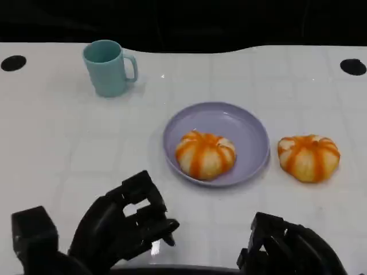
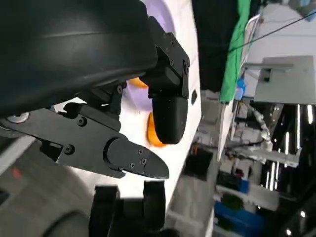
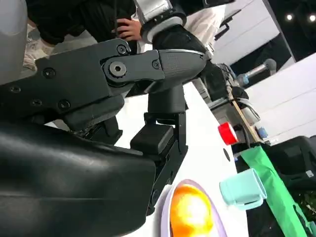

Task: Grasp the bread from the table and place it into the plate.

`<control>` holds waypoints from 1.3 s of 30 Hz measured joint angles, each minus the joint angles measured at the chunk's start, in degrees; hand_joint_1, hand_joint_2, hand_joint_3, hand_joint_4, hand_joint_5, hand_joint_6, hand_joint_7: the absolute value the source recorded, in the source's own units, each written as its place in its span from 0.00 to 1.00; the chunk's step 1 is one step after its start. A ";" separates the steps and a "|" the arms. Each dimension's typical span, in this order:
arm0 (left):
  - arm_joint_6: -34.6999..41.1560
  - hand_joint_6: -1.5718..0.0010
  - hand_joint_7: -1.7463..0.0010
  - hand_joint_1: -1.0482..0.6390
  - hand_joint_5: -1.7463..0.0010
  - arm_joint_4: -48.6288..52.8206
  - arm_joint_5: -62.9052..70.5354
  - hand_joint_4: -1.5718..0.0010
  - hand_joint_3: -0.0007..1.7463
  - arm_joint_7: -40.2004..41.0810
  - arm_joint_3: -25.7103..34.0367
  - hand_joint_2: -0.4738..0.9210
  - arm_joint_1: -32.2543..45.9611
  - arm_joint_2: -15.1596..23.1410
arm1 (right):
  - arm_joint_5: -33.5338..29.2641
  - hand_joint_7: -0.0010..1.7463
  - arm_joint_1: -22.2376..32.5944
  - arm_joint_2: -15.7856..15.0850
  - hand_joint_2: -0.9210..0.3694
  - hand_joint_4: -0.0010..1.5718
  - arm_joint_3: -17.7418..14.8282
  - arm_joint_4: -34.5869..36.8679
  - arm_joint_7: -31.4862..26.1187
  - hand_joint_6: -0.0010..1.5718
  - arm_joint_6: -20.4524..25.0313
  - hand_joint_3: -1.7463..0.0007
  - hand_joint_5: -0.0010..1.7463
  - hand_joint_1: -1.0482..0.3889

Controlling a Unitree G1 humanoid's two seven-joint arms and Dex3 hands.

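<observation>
Nearest the camera, the left robot hand (image 1: 123,226) sits low over the white counter (image 1: 69,149), fingers curled and nearly closed, holding nothing. The right robot hand (image 1: 287,249) sits at the near edge on the other side, fingers curled inward, nothing visible in them; whether they are fully closed cannot be told.

Beyond the hands, a lavender plate (image 1: 252,134) lies at mid-counter. One orange-striped bread (image 1: 205,154) rests inside it, toward its near side. A second bread (image 1: 308,157) lies on the bare counter just beside the plate's right rim, apart from it and from both hands.

Farther back, to the left, a teal mug (image 1: 108,67) stands upright, handle pointing right. In the right wrist view, a person's hand (image 3: 129,28) appears beyond the counter.
</observation>
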 measured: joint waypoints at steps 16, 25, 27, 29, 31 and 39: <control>5.06 0.64 0.00 0.44 0.00 0.05 -3.11 0.53 0.00 -5.99 2.11 0.97 2.60 -0.82 | 0.18 0.77 0.06 -1.77 0.00 0.54 -1.23 0.08 0.94 0.49 -0.17 0.86 0.90 0.24; 4.63 0.65 0.00 0.44 0.00 1.79 -3.09 0.53 0.00 -6.96 2.60 0.96 2.33 -1.54 | 0.25 0.77 -0.58 -1.99 0.00 0.54 -2.69 1.19 1.62 0.48 -0.48 0.86 0.91 0.24; 4.63 0.65 0.00 0.44 0.00 1.89 -3.09 0.53 0.00 -6.96 2.64 0.96 2.20 -1.70 | 0.25 0.77 -0.70 -1.99 0.00 0.55 -2.86 1.36 1.62 0.49 -0.48 0.86 0.91 0.24; 4.48 0.65 0.00 0.43 0.00 2.17 -2.91 0.53 0.00 -7.15 2.51 0.96 2.04 -1.87 | 0.25 0.77 -0.84 -1.99 0.00 0.55 -2.89 1.66 1.62 0.49 -0.49 0.86 0.91 0.24; 3.87 0.65 0.00 0.44 0.00 2.90 -2.62 0.53 0.00 -8.05 2.40 0.97 1.85 -1.99 | 0.25 0.77 -1.05 -1.98 0.00 0.55 -2.92 2.11 1.65 0.48 -0.55 0.86 0.91 0.24; 3.66 0.66 0.00 0.45 0.00 3.26 -2.68 0.54 0.01 -8.40 3.53 0.97 1.65 -2.20 | 0.22 0.78 -1.04 -1.90 0.00 0.54 -2.92 2.31 1.61 0.48 -1.18 0.86 0.92 0.24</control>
